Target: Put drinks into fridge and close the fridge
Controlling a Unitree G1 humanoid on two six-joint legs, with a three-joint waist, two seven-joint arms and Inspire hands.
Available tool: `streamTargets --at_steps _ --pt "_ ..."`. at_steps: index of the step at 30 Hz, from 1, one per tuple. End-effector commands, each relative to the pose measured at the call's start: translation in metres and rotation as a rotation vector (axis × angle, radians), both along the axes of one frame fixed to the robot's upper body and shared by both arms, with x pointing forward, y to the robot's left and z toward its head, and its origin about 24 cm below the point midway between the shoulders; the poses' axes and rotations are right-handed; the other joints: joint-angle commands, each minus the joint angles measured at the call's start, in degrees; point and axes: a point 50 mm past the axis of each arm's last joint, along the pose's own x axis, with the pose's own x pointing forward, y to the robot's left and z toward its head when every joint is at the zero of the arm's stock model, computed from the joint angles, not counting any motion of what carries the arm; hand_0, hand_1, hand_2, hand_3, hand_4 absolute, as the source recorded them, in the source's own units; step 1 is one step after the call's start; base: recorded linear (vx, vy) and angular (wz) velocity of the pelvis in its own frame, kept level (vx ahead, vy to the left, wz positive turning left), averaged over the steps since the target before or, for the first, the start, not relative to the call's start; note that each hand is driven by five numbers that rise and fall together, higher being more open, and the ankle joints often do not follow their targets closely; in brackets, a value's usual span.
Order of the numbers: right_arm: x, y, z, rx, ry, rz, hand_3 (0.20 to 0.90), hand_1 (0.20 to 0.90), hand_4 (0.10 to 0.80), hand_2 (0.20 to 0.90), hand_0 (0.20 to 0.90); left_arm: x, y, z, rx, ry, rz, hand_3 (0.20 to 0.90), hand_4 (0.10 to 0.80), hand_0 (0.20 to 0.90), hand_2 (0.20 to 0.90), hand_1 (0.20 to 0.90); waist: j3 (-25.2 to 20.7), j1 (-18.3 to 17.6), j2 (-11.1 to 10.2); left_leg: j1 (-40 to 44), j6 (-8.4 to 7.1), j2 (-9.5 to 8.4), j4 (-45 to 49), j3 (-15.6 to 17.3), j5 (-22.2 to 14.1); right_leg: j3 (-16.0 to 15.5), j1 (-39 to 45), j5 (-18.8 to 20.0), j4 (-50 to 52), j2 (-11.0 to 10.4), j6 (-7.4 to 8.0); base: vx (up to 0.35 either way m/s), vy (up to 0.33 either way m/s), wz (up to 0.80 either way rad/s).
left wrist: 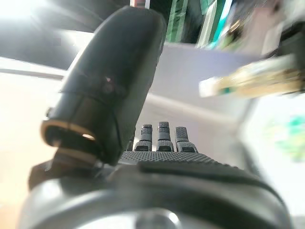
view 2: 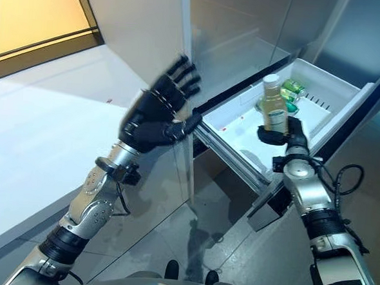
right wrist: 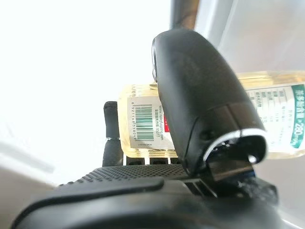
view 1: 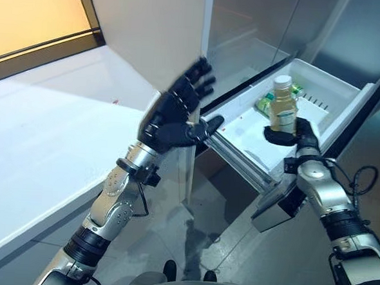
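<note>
My right hand (view 1: 292, 137) is shut on a clear bottle of pale yellow drink (view 1: 283, 108) with a white cap, and holds it upright over the white fridge drawer (view 1: 338, 93), which is pulled out. The right wrist view shows my thumb (right wrist: 200, 95) curled over the bottle (right wrist: 143, 124). Green drinks (view 1: 266, 102) lie in the drawer behind the bottle. My left hand (view 1: 175, 112) is open with its fingers spread, raised at the edge of the fridge door (view 1: 151, 30), with its thumb toward the drawer's near corner.
A white counter (view 1: 41, 146) runs along the left. The fridge's grey closed doors (view 1: 262, 24) stand behind the drawer. A dark tiled floor (view 1: 197, 240) lies below between my arms.
</note>
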Motion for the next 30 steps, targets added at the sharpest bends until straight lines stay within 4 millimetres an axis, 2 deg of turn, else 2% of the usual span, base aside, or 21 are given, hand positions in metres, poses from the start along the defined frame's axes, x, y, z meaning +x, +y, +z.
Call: streamTargets --at_steps 1,3,7,9,12,20,23,25,30 --pt "0.012 -0.038 0.152 -0.107 -0.552 -0.093 0.2 0.3 0.1 0.3 0.3 -0.037 -0.026 -0.05 -0.02 0.325 -0.358 0.9 0.8 0.9 0.9 0.9 -4.81 2.02 -0.59 0.97 -0.43 -0.66 1.84 -1.9 -6.32 -1.66 -1.5 -3.35 5.2 0.74 1.1 0.044 -0.04 0.16" --pt "0.01 -0.059 0.157 -0.124 -0.516 -0.158 0.2 0.3 0.1 0.3 0.3 -0.062 -0.022 -0.087 0.038 0.504 -0.437 0.9 0.8 0.9 0.9 0.9 -4.45 2.77 0.03 0.98 -0.8 -0.42 1.66 -1.98 -6.43 -2.65 -1.32 -3.88 5.15 0.64 1.13 0.045 -0.028 0.26" --pt "0.003 -0.094 0.165 -0.16 -0.391 -0.266 0.2 0.3 0.1 0.3 0.3 -0.091 0.012 -0.137 0.24 0.692 -0.4 0.9 0.8 0.9 0.9 0.9 -3.29 4.25 1.65 -1.61 -1.64 -0.07 1.94 -2.17 -5.26 -4.57 -2.97 -3.86 4.93 0.3 0.91 -0.034 -0.02 0.34" --pt "0.002 -0.1 0.167 -0.166 -0.354 -0.283 0.2 0.3 0.1 0.3 0.3 -0.096 0.019 -0.146 0.293 0.709 -0.377 0.9 0.8 0.9 0.9 0.9 -2.95 4.49 2.1 -2.54 -1.78 0.0 2.15 -2.33 -4.97 -4.9 -3.66 -3.87 5.0 0.24 0.76 -0.042 -0.024 0.3" --pt "0.002 -0.111 0.157 -0.178 -0.239 -0.311 0.2 0.3 0.1 0.3 0.3 -0.101 0.035 -0.162 0.365 0.756 -0.326 0.9 0.8 0.9 0.9 0.9 -1.83 5.09 2.91 -4.04 -2.07 0.2 2.67 -2.57 -4.53 -5.69 -4.71 -4.08 5.35 0.08 0.5 -0.018 -0.038 0.29" --pt "0.0 -0.12 0.112 -0.148 0.07 -0.339 0.2 0.3 0.1 0.3 0.3 -0.11 0.064 -0.197 0.541 0.851 -0.166 0.9 0.8 0.9 0.9 0.9 2.03 5.51 3.77 -6.4 -2.46 0.66 4.0 -2.96 -4.31 -6.69 -7.05 -5.02 7.54 -0.08 -0.54 0.02 -0.057 0.1" --pt "-0.001 -0.121 0.108 -0.159 0.112 -0.331 0.2 0.3 0.1 0.3 0.3 -0.108 0.073 -0.202 0.616 0.847 -0.109 0.9 0.8 0.9 0.9 0.9 3.18 5.37 3.94 -7.43 -2.44 0.69 4.61 -3.18 -4.36 -6.65 -8.2 -5.31 8.45 -0.13 -0.78 -0.034 -0.065 0.04" --pt "-0.001 -0.12 0.105 -0.188 0.17 -0.309 0.2 0.3 0.1 0.3 0.3 -0.104 0.089 -0.208 0.71 0.848 0.005 0.9 0.8 0.9 0.9 0.9 4.68 5.2 3.95 -8.68 -2.38 0.74 5.18 -3.24 -4.31 -6.68 -9.74 -5.36 9.32 -0.18 -0.94 -0.068 -0.073 0.03" --pt "-0.002 -0.119 0.101 -0.219 0.232 -0.27 0.2 0.3 0.1 0.3 0.3 -0.102 0.109 -0.215 0.817 0.881 0.124 0.9 0.8 0.9 0.9 0.9 6.44 4.99 3.47 -10.03 -2.25 0.81 6.11 -2.97 -4.4 -6.65 -11.09 -5.22 9.91 -0.01 -1.13 -0.042 -0.067 0.0"
